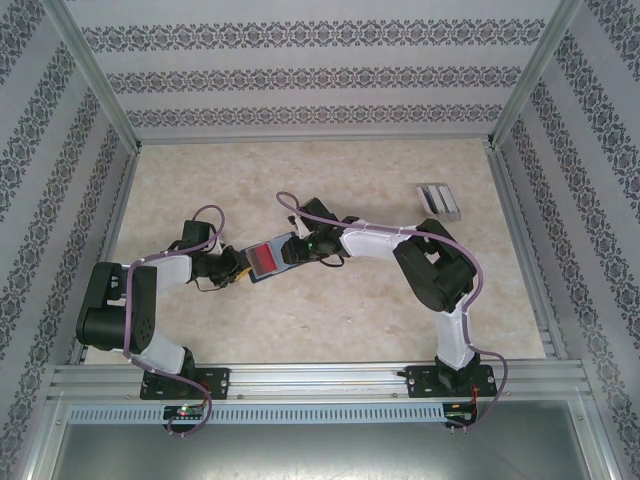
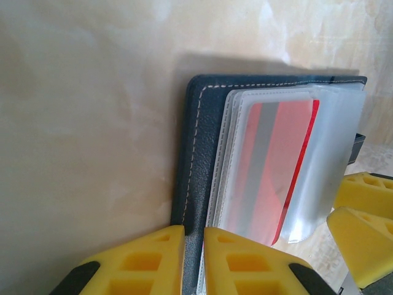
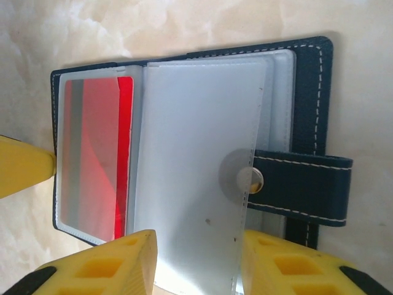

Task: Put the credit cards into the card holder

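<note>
the card holder [image 3: 307, 80] is laid open on the marbled table [image 1: 330, 170], near its middle, between the two grippers. a red card [image 3: 98, 153] is seen tucked inside one of its clear sleeves. the strap [image 3: 304, 187] with a light snap is seen at the edge opposite the card. the navy cover's edge is seen between the slightly parted fingers of the left gripper [image 2: 193, 236]. the right gripper [image 3: 198, 246] is seen released, jaws apart, with a translucent sleeve lying between them. a clear slotted case [image 1: 437, 199] is set well apart, toward the far right.
</note>
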Controlling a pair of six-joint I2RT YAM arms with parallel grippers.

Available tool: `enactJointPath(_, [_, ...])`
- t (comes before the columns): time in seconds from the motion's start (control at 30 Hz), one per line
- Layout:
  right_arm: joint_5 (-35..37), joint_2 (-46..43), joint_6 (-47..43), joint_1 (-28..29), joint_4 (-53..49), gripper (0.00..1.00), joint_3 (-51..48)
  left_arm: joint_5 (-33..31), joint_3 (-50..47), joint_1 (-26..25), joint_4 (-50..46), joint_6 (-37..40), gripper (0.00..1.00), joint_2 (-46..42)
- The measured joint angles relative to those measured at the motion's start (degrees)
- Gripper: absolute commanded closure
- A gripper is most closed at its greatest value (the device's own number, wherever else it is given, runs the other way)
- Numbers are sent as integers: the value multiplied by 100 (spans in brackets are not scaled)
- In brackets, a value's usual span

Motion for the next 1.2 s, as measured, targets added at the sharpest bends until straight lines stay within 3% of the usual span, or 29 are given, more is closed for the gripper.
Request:
enactJointPath(0.13, [-179, 13, 24, 7, 87, 62, 33, -37, 0, 0, -11, -2, 80, -39])
enactJointPath(0.27, [-398, 13, 42, 66, 273, 58, 37, -302, 9, 7, -299, -9, 65, -319])
enactJointPath(0.43, [-789, 57, 63, 173, 623, 57, 42, -761, 157, 81, -715, -52, 60, -1045])
enactJointPath(0.6, [-1003, 256, 66, 372, 793, 56, 190, -1095, 291, 203, -863, -129, 59, -1567])
enactJointPath(0.9, [-1613, 562, 225, 551, 1209, 53, 354, -1180, 376, 319, -1043, -146, 58, -1565])
enactJointPath(1.2, [-1473, -133, -17, 129, 1150, 51, -195, -614, 544, 323, -1082, 151, 59, -992])
